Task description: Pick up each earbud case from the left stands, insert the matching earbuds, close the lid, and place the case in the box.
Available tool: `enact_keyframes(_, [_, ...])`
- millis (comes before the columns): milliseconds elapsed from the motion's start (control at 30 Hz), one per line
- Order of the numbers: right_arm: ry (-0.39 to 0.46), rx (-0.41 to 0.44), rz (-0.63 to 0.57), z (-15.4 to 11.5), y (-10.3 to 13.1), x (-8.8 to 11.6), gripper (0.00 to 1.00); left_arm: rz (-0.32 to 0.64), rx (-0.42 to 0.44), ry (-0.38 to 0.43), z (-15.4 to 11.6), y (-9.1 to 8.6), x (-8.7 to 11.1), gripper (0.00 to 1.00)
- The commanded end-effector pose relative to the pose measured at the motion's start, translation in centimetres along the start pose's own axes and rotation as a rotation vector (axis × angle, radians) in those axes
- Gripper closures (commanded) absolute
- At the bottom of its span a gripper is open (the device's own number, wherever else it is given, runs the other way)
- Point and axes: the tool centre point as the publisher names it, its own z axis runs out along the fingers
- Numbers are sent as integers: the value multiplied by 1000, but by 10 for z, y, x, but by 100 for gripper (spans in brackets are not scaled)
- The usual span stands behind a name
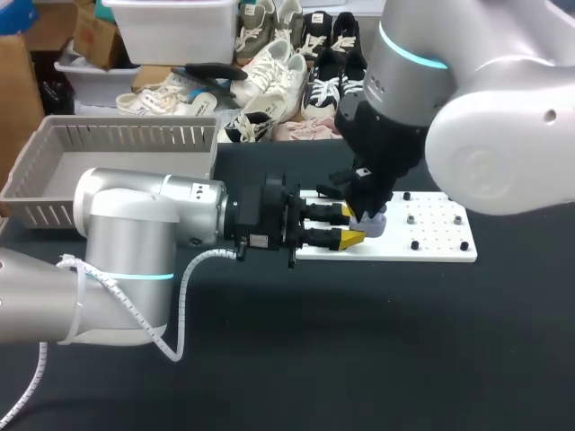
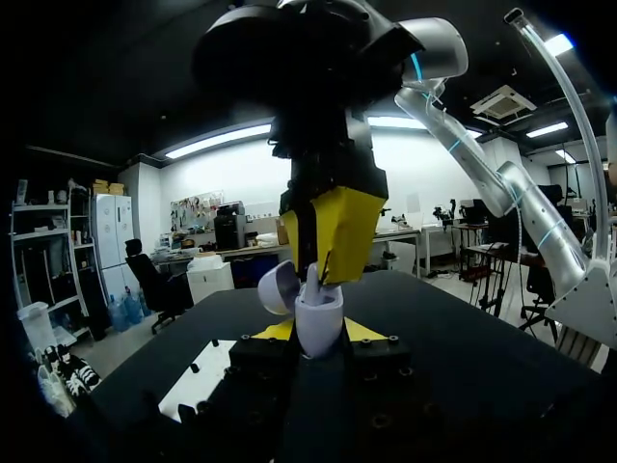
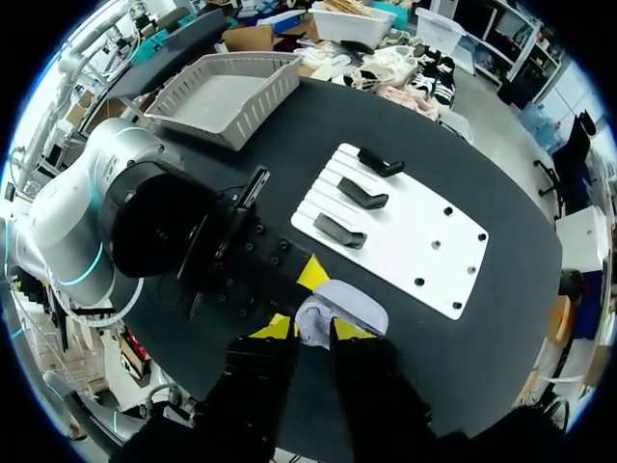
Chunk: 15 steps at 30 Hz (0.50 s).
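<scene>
Pale lilac and rounded, the plastic earbud case (image 2: pixel 318 326) is clamped from two sides between the yellow tips of the left gripper (image 1: pixel 352 225), which is stretched out level from the left arm. The case is held upright with its hinged lid (image 2: pixel 275 287) swung open to one side. In the head view it is seen over the left part of the flat white perforated board (image 1: pixel 440 235). In the right wrist view it lies just off that board's edge, over the black table (image 1: pixel 359 350).

The right gripper (image 2: pixel 328 275) is pointed straight down onto the open case from above. Its two yellow tips are drawn close together, and a small white earbud (image 2: pixel 313 282) is being let go between them, its lower end set in the mouth of the case. The fingers of the two grippers are crossed at right angles around the case.

Three black stands (image 3: pixel 339 193) are lined up on the white board's left end, beside the grippers, and small black pegs are dotted over its right half. A grey slotted plastic basket (image 1: pixel 126 126) is set at the table's far left corner, well apart from the case
</scene>
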Motion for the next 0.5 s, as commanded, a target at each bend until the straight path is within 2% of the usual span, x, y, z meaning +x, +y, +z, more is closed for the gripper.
enact_keyframes(33, [-6, 5, 5, 0, 0, -1, 61, 1, -2, -2, 0, 0, 0, 100])
enact_keyframes(167, [-19, 0, 3, -2, 1, -1, 53, 1, -2, -2, 0, 0, 0, 100])
enact_keyframes(433, [-61, -53, 14, -21, 1, 1, 50, 1, -2, -2, 0, 0, 0, 100])
enact_keyframes(500, [-70, -52, 35, -24, -6, -1, 40, 1, -2, -2, 0, 0, 0, 100])
